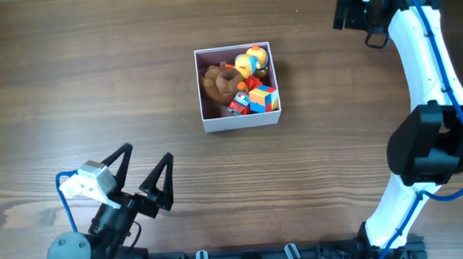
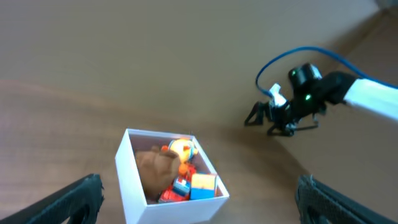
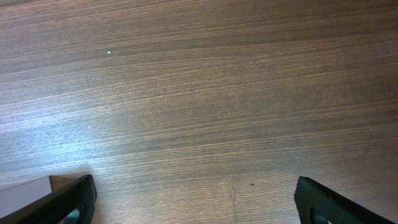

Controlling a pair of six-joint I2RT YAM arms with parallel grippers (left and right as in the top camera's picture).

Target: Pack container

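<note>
The container point(image 1: 239, 119), a square white box with a pink inside, stands at the table's centre. In it lie a brown plush point(image 1: 221, 82), a yellow and orange toy point(image 1: 252, 61), a colourful cube point(image 1: 264, 98) and a red and blue toy point(image 1: 240, 104). My left gripper point(image 1: 147, 156) is open and empty near the front left, apart from the box. In the left wrist view the container point(image 2: 140, 186) lies between the open fingers point(image 2: 199, 183). My right gripper point(image 1: 351, 12) is open and empty at the far right, over bare wood point(image 3: 194, 186).
The right arm point(image 1: 426, 64) runs along the table's right side, and its gripper also shows in the left wrist view point(image 2: 273, 118). A white corner point(image 3: 25, 190) shows at the lower left of the right wrist view. The arm bases stand at the front edge.
</note>
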